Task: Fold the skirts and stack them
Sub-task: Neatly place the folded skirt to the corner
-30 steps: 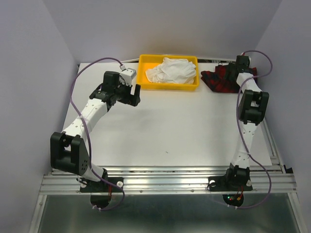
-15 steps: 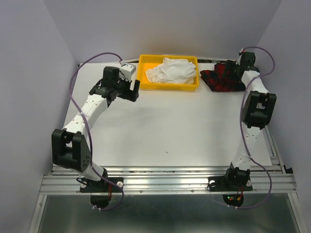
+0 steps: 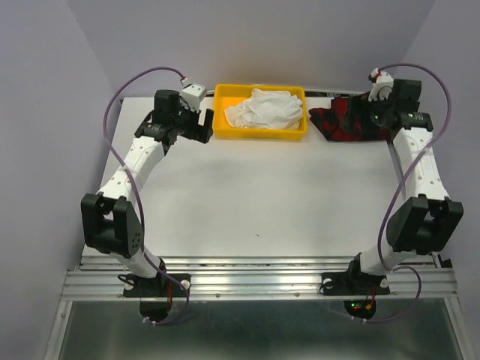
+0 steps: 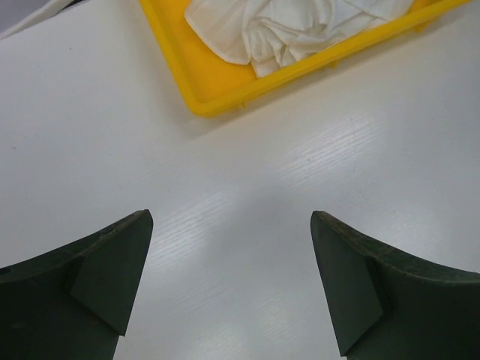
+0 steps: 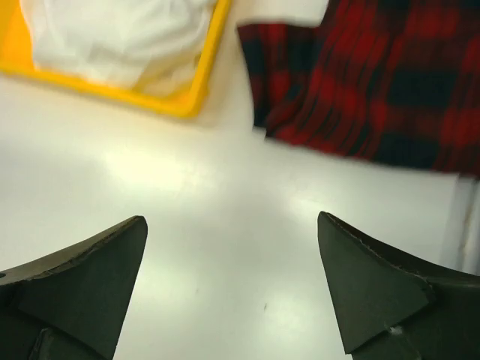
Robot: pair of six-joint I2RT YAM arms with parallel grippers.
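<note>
The white table [image 3: 262, 195] carries both arms at its near edge. The left arm [image 3: 131, 169] bends at an elbow low on the left side. Its forearm slants up and away to the far-left part of the table, and the wrist ends just beside the left end of the yellow tray [image 3: 259, 135]. The right arm [image 3: 420, 169] folds at an elbow near the right edge and runs straight along that edge to the far-right corner.

The tray sits at the far edge, mid-table, with a crumpled white skirt [image 3: 264, 107] inside. A plaid skirt [image 3: 341, 124], red and dark, lies flat on the table just right of the tray, with a narrow strip of bare table between them.

The left gripper [image 4: 231, 225] is spread wide and holds nothing, above bare table with the tray's corner ahead. The right gripper [image 5: 232, 225] is likewise spread and empty, above bare table just short of the plaid skirt's near edge.
</note>
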